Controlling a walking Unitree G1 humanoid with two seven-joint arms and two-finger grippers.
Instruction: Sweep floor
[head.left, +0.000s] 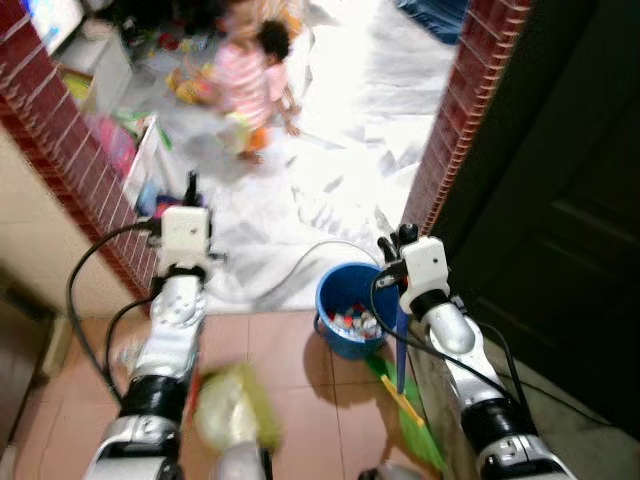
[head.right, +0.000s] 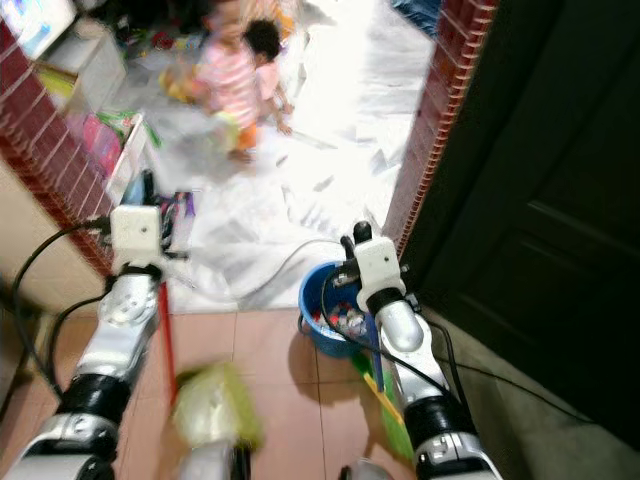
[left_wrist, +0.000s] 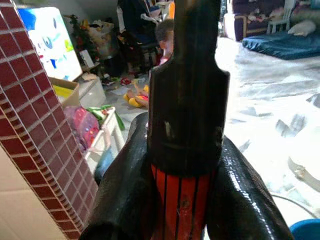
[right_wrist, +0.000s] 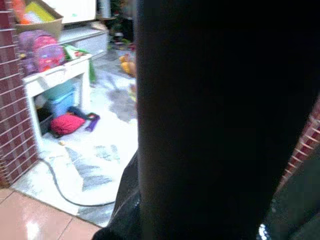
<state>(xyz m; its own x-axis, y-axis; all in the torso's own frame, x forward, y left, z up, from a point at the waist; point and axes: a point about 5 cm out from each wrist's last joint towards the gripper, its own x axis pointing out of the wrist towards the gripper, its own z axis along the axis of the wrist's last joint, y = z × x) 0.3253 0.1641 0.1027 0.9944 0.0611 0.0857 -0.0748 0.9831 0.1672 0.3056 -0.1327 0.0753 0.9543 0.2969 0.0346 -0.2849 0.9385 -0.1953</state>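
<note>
The left end effector (left_wrist: 185, 200) is clenched around a red dustpan handle (left_wrist: 182, 205) with a black cap, its yellow-green pan (head.right: 212, 405) blurred on the tiled floor (head.left: 290, 380). The right end effector (head.left: 400, 245) grips a dark pole above a green broom head (head.left: 415, 420), beside a blue bucket (head.left: 335, 290). Two children (head.left: 250, 85) sit beyond.

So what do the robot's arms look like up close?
Both arms are shiny silver with rounded segments and a black band lower down. Each wrist carries a white boxy block: left arm, right arm. Black cables loop out beside each arm. The left end effector has two thick, glossy black fingers. The right end effector is black too.
</note>
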